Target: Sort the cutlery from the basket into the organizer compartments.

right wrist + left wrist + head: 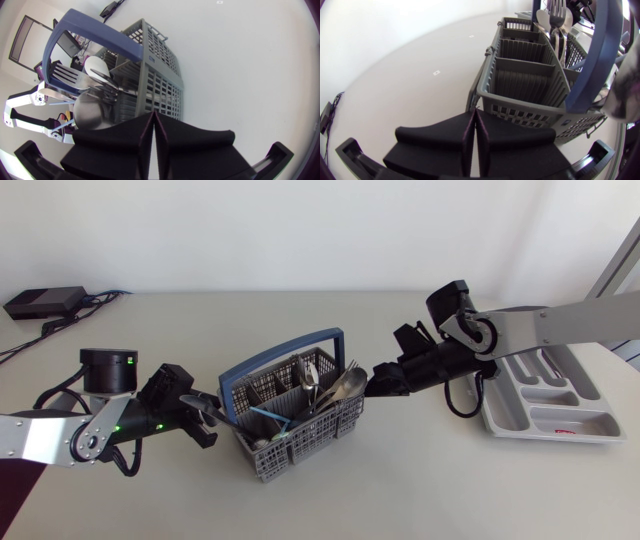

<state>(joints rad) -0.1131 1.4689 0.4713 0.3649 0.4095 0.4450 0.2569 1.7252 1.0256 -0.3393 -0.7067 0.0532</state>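
My left gripper point(473, 116) had its fingers pressed together on nothing, tips just beside the basket point(300, 445) wall. My right gripper point(152, 119) was pressed together the same way at the opposite side. The cutlery point(330, 385) stood in the basket, and the organizer point(500, 418) lay apart from it, off to my right.

The basket point(300, 445) is grey moulded plastic lattice, and its handle point(285, 346) is smooth, slightly glossy blue plastic. The cutlery point(350, 385) is polished, reflective metal. The organizer point(600, 395) looks like smooth pale plastic. The surface point(200, 500) is matt off-white.
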